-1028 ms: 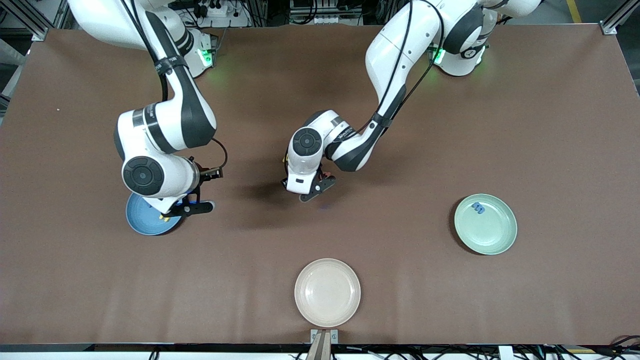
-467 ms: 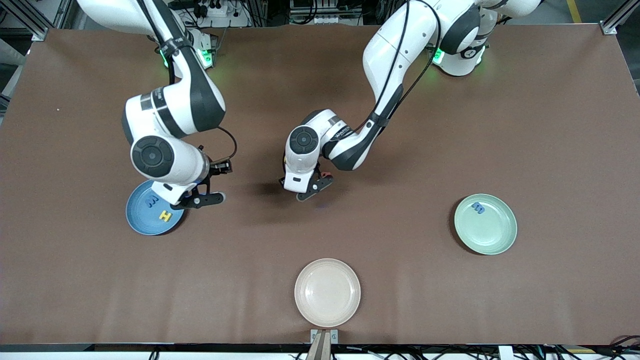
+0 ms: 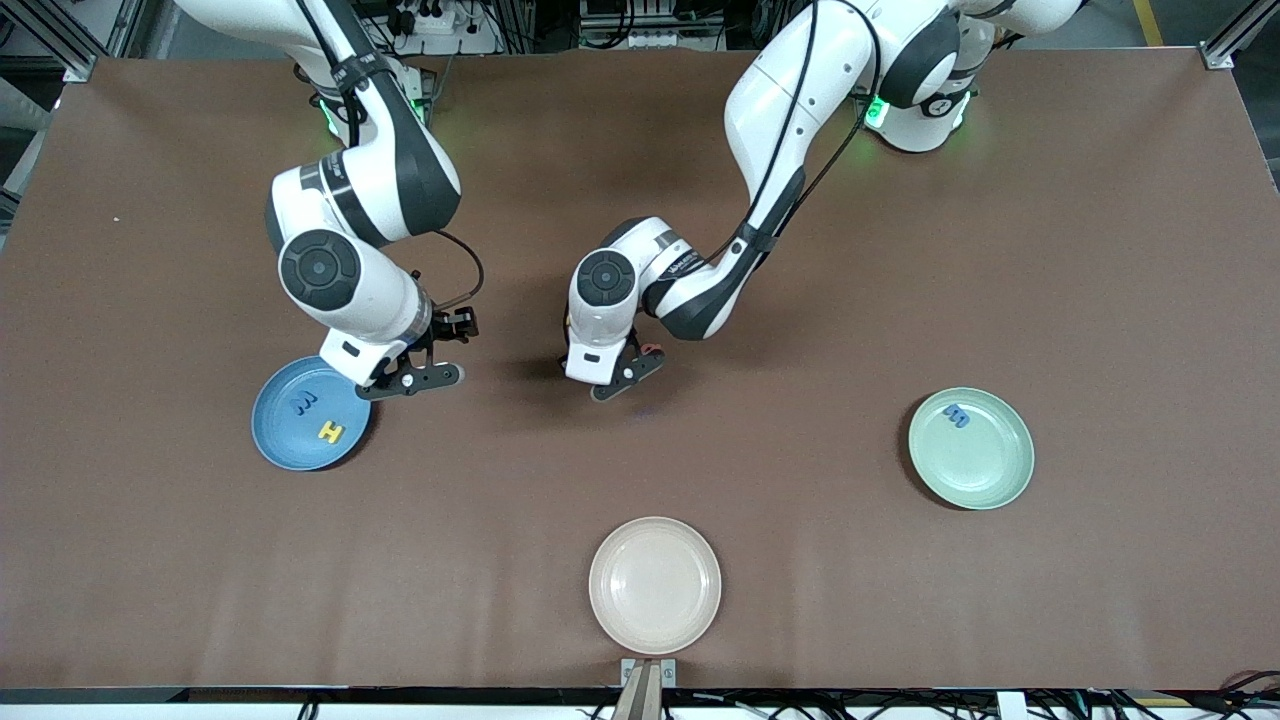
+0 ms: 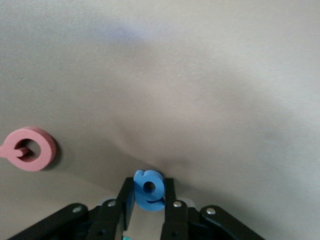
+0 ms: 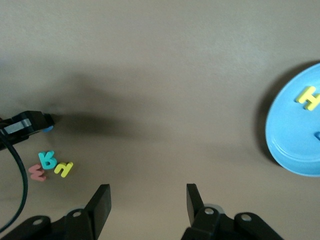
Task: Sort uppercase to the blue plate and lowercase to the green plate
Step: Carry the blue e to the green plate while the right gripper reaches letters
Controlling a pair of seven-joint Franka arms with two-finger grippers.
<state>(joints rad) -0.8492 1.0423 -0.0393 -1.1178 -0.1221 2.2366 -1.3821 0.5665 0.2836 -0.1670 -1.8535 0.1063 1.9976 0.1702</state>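
- Blue plate [image 3: 300, 428], lower left of the front frame: holds the yellow H [image 3: 330, 432] and a blue W/M [image 3: 302, 404].
- Green plate [image 3: 971, 448], right of the front frame: holds one blue lowercase letter [image 3: 957, 416] near its upper rim.
- Cream plate [image 3: 655, 585], bottom centre: nothing in it.
- Left gripper [image 4: 148, 205], frame centre, down at the surface: fingers closed on the blue a [image 4: 148, 188]. The red Q [image 4: 29, 149] lies beside it on the surface.
- Right gripper [image 5: 148, 200], above the surface just beside the blue plate's upper rim: fingers apart, holding nothing.
- Right wrist view: green R [image 5: 48, 159], yellow h [image 5: 64, 169] and red m [image 5: 37, 173] lie clustered on the surface.
- Change from one second ago: the right arm has drawn back from over the blue plate, uncovering both letters; the left gripper has closed.
- Surface [image 3: 1100, 250]: brown mat; cabling and frame members along the top edge.
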